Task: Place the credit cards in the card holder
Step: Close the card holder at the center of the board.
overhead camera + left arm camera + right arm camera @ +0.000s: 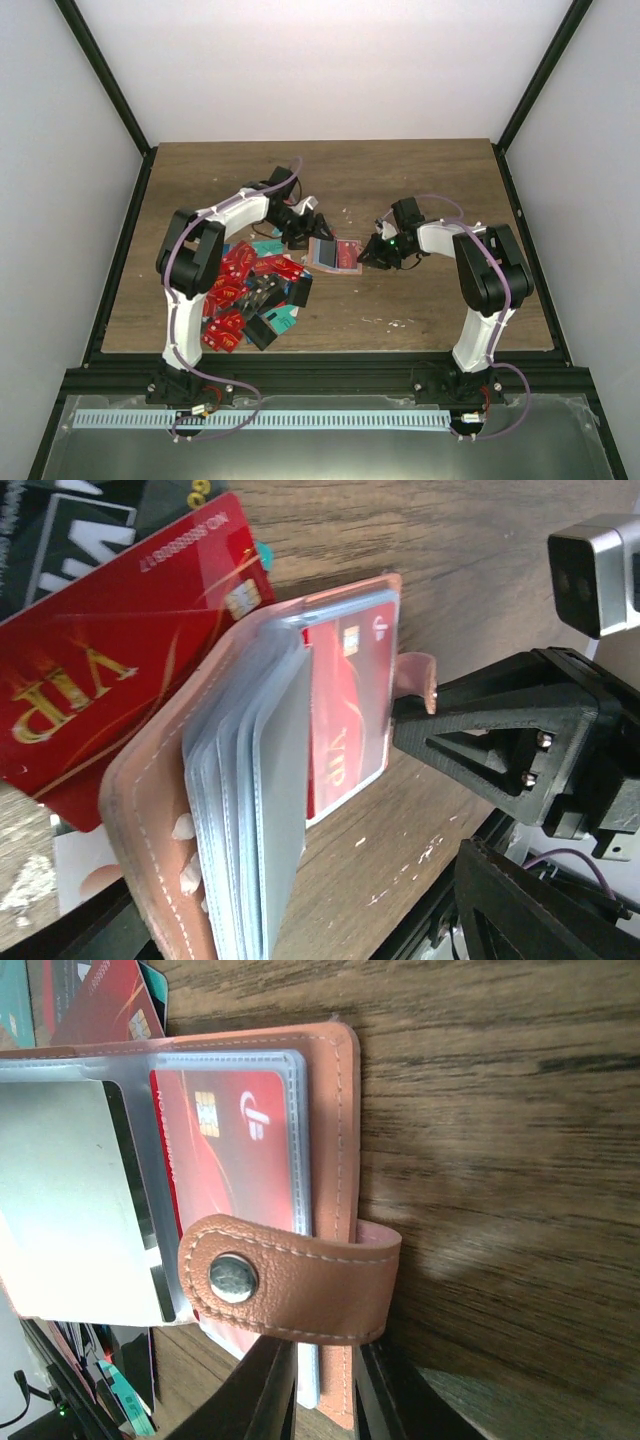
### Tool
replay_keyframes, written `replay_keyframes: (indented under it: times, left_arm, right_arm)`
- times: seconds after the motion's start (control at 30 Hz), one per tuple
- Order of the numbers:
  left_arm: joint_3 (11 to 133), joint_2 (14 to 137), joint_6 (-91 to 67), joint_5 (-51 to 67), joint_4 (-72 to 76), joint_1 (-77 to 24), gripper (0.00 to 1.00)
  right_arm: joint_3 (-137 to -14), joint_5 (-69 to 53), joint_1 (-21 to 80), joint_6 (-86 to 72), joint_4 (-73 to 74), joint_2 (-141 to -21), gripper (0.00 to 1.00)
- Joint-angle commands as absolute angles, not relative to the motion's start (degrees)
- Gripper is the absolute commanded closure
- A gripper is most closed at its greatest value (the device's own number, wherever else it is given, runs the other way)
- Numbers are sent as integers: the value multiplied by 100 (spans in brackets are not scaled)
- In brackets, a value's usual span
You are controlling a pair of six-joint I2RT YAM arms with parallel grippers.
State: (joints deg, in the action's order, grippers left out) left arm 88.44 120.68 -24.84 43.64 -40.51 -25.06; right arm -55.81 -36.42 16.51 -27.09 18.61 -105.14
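Note:
The salmon-pink card holder [338,256] lies open mid-table, its clear sleeves fanned up [250,810]. A red card [235,1150] sits in the sleeve against the right cover; it also shows in the left wrist view [345,705]. My right gripper [372,254] is shut on the holder's right edge [335,1110], fingers [262,1392] either side of it under the snap strap [290,1280]. My left gripper [298,232] is open at the holder's left side [330,920], the sleeves between its fingers. A red VIP card [110,660] lies by the holder's far-left side.
A heap of red, teal and black cards [255,295] lies left of the holder, beside the left arm. The right gripper's black frame [510,740] and camera [600,565] stand close to the holder's right edge. The black table rail [320,360] runs along the near edge.

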Motion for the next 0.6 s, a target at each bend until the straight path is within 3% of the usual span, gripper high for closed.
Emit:
replay_keyframes:
  times: [0.0,0.57]
  left_arm:
    - [9135,11889,-2681,4302,-4217,-2683,29]
    - [9868,12434,-2965,4075,-4371,-3243,37]
  right_arm:
    - [-5581,-3630,1703,-2728,1752,-10576,82]
    - [-5607,-3666,1705,-2692,1748,-10525,83]
